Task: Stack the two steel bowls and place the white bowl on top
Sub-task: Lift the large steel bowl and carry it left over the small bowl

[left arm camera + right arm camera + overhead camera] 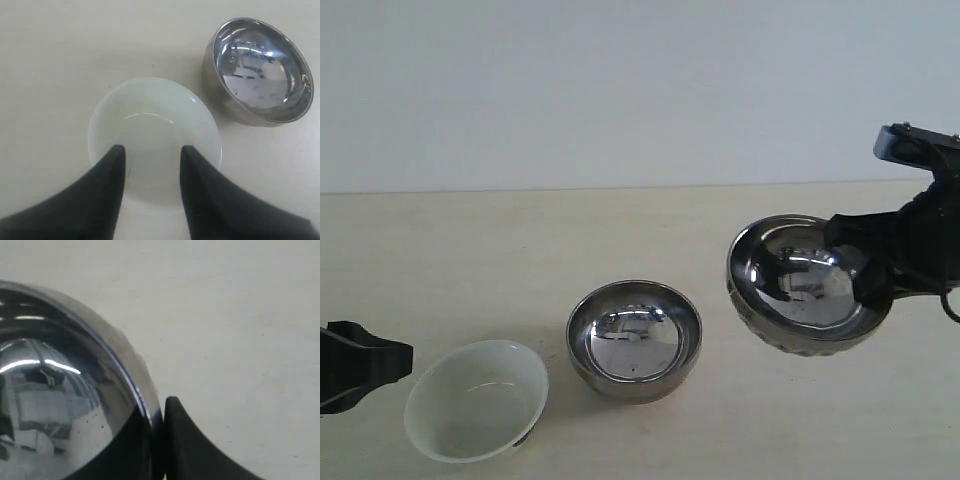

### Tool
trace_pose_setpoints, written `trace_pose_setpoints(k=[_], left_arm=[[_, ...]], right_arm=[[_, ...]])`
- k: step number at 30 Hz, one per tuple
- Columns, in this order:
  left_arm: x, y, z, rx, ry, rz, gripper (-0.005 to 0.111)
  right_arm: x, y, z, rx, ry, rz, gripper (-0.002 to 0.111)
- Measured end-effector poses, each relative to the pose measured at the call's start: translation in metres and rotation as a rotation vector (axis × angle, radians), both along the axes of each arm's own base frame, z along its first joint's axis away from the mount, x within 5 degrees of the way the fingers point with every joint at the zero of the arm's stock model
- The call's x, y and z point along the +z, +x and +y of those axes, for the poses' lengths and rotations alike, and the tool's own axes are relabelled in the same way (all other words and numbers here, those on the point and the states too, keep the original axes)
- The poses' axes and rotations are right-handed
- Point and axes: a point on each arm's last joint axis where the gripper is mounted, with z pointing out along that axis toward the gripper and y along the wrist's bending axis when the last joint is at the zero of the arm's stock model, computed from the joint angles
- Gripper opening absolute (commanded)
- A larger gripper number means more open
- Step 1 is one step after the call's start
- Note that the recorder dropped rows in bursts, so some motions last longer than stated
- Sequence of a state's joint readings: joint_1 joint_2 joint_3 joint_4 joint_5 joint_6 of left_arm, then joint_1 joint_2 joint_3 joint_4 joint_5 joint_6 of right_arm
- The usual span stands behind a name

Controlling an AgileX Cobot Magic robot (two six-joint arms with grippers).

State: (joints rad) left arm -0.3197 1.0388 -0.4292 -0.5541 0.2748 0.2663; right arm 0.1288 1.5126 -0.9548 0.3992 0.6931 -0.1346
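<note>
Two pincers noted. The right pincer (156, 426) is closed on the rim of the dimpled steel bowl (805, 290). One finger is seen outside the wall and the other is judged to be inside, so the grip is taken at one edge only. The bowl is held tilted at the right side, its mouth tipped toward the exterior camera, and appears to be clear of the bench (620, 230).

The left pincer (150, 150) is held moderately wide with nothing gripped, poised over the white bowl (150, 130), which sits upright at the front left. The plain steel bowl (634, 340) stands upright on the bench between the other two. It is near the white bowl but not touching it, and well apart from the held one.

Step judged: the dimpled bowl is to be set into the plain one; nothing is nested yet.

Risks, as judged:
- A one-sided pinch on polished metal may let the bowl swivel or slip out under its own weight.
- If the bowl is lowered at this tilt, its low rim may strike the plain bowl's edge and shove it toward the white bowl, or the pair may seat crooked.
- A release from too high may be followed by a bounce.
</note>
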Motion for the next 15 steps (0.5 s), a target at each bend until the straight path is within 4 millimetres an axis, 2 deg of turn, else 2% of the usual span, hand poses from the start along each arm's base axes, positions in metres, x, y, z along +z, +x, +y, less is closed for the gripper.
trace_pose_setpoints(k=[10,15], left_arm=[[0.000,0.000,0.000,0.000,0.000,0.000,0.035],[0.000,0.000,0.000,0.003,-0.005,0.002,0.035]], right_arm=[[0.028,0.001,0.055,0.138,0.075,-0.084,0.000],[0.025,0.001,0.081,0.188,0.094,-0.067,0.000]])
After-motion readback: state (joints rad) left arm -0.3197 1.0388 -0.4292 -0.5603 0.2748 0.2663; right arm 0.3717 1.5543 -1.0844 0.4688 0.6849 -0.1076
